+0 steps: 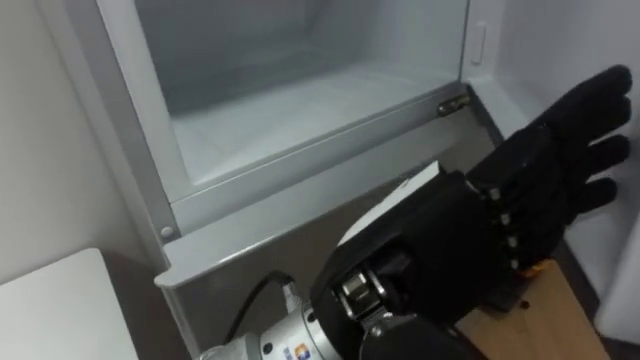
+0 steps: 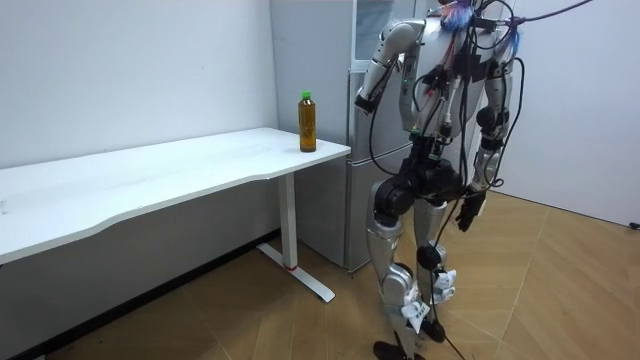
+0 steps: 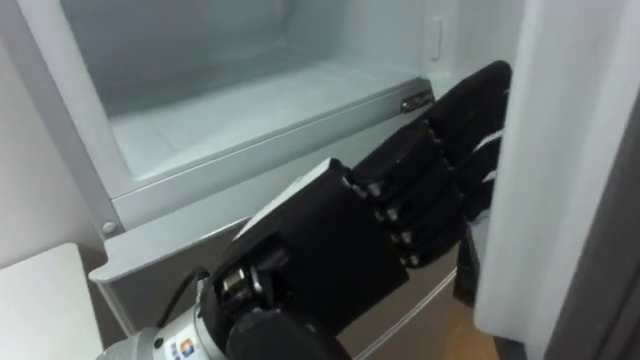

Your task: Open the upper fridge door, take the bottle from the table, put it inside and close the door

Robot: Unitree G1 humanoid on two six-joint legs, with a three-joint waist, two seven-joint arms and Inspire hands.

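bottle (image 2: 308, 122): upright on table (image 2: 150, 175) corner, next to fridge
L hand (image 1: 540, 190): fingers straight, wide, holds nothing, at door (image 3: 560, 150) edge
R hand (image 2: 468, 212): hangs by hip, open
upper fridge (image 1: 300, 110): open

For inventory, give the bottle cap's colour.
Green cap on the bottle; room view shows it best.

Plain office room: desk (image 2: 150, 170), fridge (image 1: 290, 110)

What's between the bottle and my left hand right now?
Nothing in the way: the room view shows the bottle alone near the white table's corner, with just bare tabletop and the fridge's side before the left hand.
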